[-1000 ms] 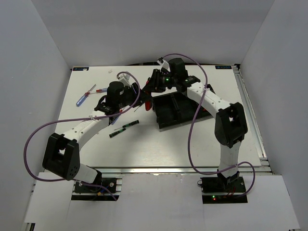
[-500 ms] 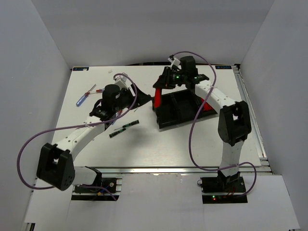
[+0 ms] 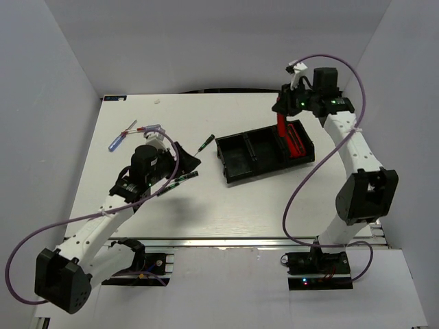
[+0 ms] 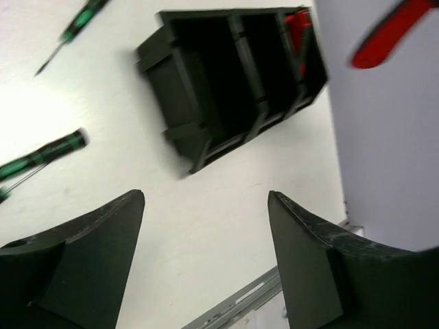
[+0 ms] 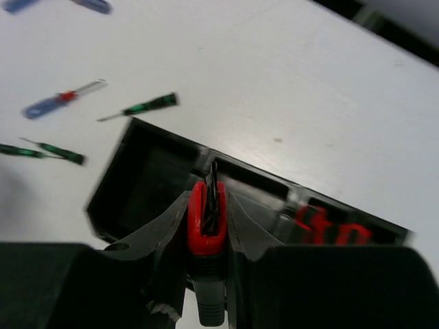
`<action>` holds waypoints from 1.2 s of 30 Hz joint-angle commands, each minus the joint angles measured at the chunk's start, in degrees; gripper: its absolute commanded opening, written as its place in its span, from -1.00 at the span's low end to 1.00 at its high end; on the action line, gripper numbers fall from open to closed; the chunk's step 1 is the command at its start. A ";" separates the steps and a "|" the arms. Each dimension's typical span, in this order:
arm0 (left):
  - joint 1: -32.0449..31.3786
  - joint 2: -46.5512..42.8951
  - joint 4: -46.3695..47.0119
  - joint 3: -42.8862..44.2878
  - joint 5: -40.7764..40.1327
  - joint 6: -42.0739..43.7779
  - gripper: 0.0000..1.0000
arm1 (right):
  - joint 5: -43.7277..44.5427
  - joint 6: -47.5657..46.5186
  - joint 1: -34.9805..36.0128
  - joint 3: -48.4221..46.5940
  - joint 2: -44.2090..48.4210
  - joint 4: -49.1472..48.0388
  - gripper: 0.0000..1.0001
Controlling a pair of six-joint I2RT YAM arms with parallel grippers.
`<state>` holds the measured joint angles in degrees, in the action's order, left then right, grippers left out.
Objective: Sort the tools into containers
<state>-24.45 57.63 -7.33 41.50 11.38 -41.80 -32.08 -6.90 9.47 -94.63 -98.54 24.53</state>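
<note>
Top external view: right end effector clenched on one red knife. The knife hangs below it, long axis near upright, lower end over the far rim of the tray's right compartment.

Tray: one, black, three compartments in a row, long axis left to right across the counter, slightly skewed. More red knives lie in the right compartment, lengthwise front to back; I cannot count them.

Green-marked screwdrivers: three. One lies alone just off the tray's far left corner, handle toward the tray, tip away. Two lie close together by the left arm.

Blue and red screwdrivers: far left of the counter, at least two, crossed.

Left end effector: released, jaws wide, nothing between
</note>
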 commanded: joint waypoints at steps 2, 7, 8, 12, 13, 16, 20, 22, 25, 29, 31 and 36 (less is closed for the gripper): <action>0.98 -5.94 -6.28 -2.91 -5.48 -0.21 0.70 | 10.68 -15.60 -3.93 2.60 4.50 4.30 -1.00; 1.42 -8.05 -8.75 -3.62 -7.51 -0.13 0.78 | 20.90 -18.59 -5.17 12.70 6.26 -6.41 -1.00; 1.51 -7.97 -9.53 -3.18 -7.86 -0.04 0.78 | 22.65 -19.20 -5.17 13.67 6.08 -7.99 -1.00; 1.59 -7.18 -11.74 -1.95 -8.04 0.32 0.78 | 27.06 -19.47 -5.17 14.48 2.05 -13.36 -1.00; 1.60 -7.18 -12.26 -1.77 -8.04 0.32 0.79 | 28.02 -19.56 -5.17 14.21 1.34 -13.98 -1.00; 1.60 -7.96 -12.79 -2.12 -8.30 -0.21 0.78 | 28.56 -19.30 -5.17 14.03 -1.12 -16.26 -1.00; 1.60 -9.28 -13.49 -2.65 -9.00 -1.00 0.78 | 28.30 -18.59 -5.17 12.81 -4.37 -16.19 -0.66; 1.60 -9.64 -14.20 -2.47 -9.53 -0.91 0.78 | 26.46 -18.59 -5.17 12.02 -5.96 -14.87 -0.49; 1.60 -9.99 -14.81 -2.30 -9.97 -1.18 0.78 | 25.40 -17.89 -5.08 11.92 -6.31 -13.99 -0.23; 1.60 -9.81 -15.17 -2.03 -10.15 -1.35 0.78 | 23.91 -17.71 -5.17 11.58 -5.35 -12.59 0.17; 1.60 -9.55 -15.34 -1.60 -10.23 -1.00 0.78 | 22.68 -17.10 -5.43 10.96 -4.38 -11.88 0.32; 1.60 -9.02 -15.96 -0.45 -10.58 -0.04 0.79 | 18.47 -18.85 -5.70 7.46 0.80 -9.95 0.78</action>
<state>-23.05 48.93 -22.76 38.35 1.83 -42.78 -9.47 -24.40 4.12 -82.28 -103.79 14.37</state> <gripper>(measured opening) 0.895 0.859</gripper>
